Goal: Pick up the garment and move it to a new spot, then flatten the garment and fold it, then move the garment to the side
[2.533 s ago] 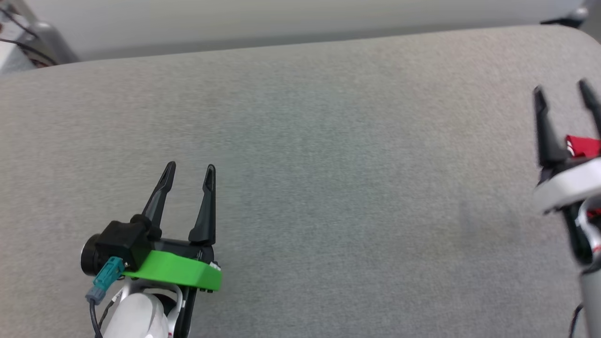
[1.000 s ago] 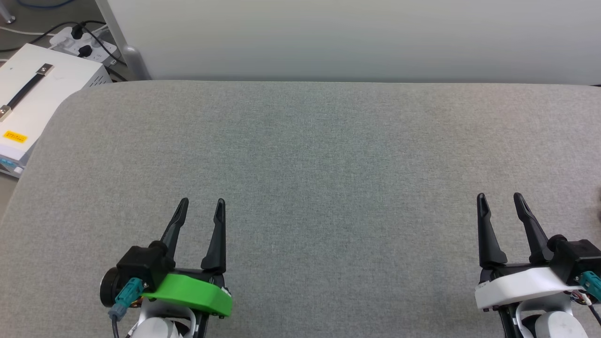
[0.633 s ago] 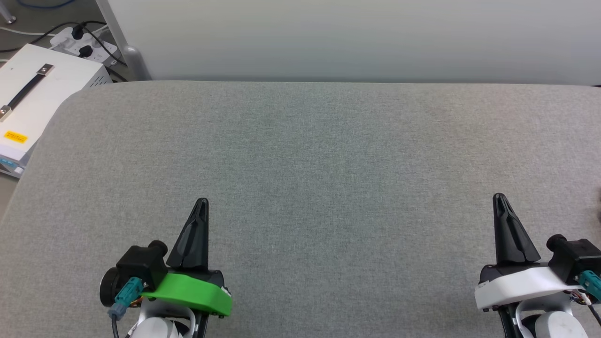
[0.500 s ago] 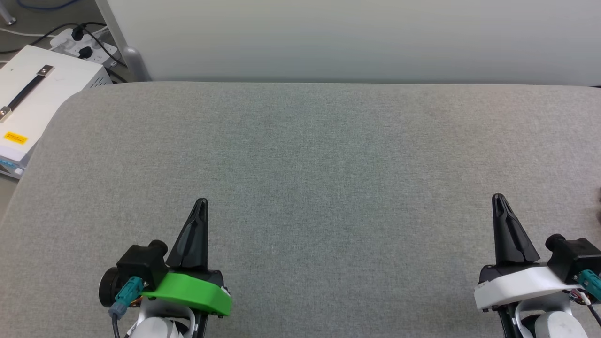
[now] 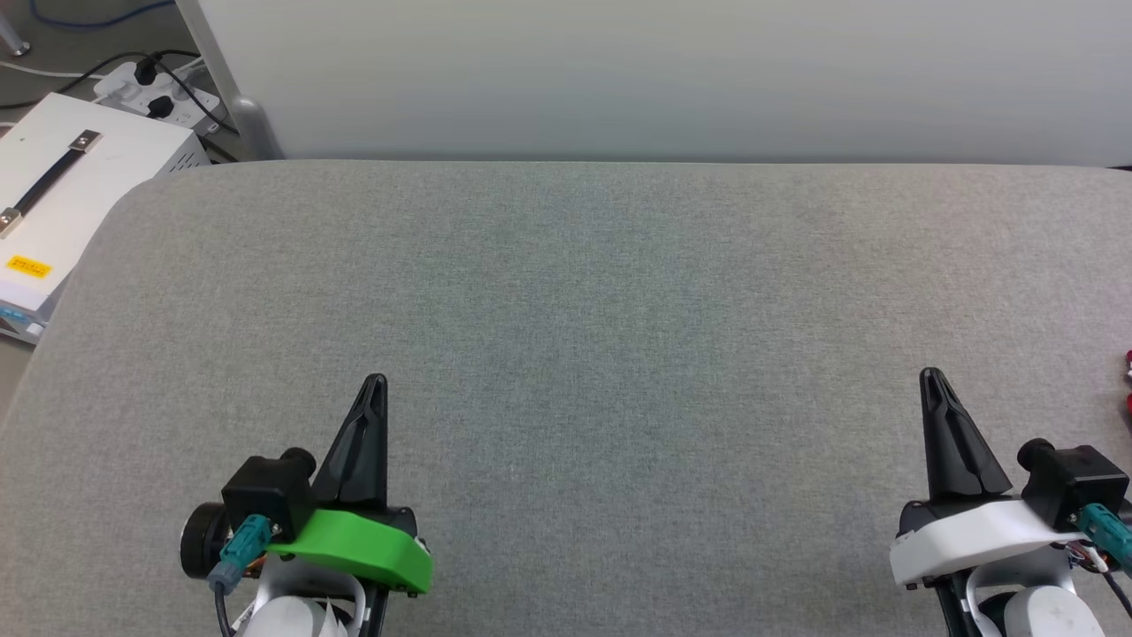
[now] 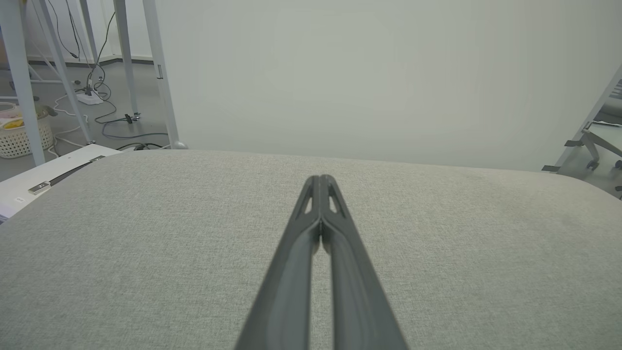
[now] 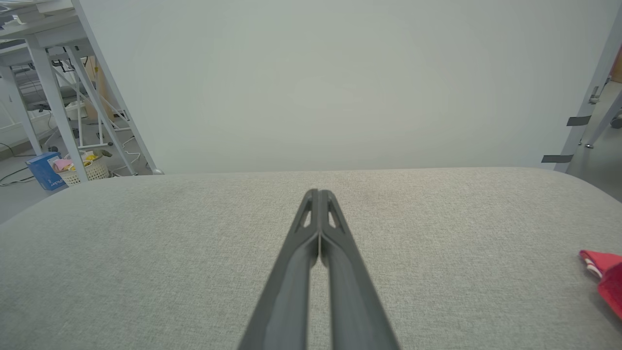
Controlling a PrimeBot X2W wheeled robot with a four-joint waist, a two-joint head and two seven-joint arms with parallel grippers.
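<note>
Across the head view, a broad grey fabric-covered counter [image 5: 566, 292] spreads before a pale wall [image 5: 619, 80]. The green-collared left gripper [image 5: 375, 389] sits at the lower left and the white-collared right gripper [image 5: 930, 385] at the lower right. Each has its jaws clenched to a single dark point, with nothing between them. Specks of the red garment [image 5: 1129, 405] peek in at the right edge, well apart from the right gripper. Off the counter's left corner stand a white box with a black strap handle [image 5: 80, 195] and a white power strip [image 5: 150, 84].

Along the left wrist view, the left gripper [image 6: 320, 181] points over bare counter [image 6: 146, 243] toward the wall, jaws pressed together and empty.

From the right wrist view, the right gripper [image 7: 318, 194] is likewise clamped on nothing. The garment [image 7: 605, 279] lies on the counter [image 7: 437, 272] at the far right, showing a red corner with red-and-white striped trim; the rest is cut off by the frame, so whether it is folded cannot be told.

Such thin cloth is likely light, limp and prone to bunching or sliding on itself. A pinch would probably hold best on a trimmed edge or seam, ideally two spread points, such as the shoulders or hem corners, so the cloth hangs flat.
</note>
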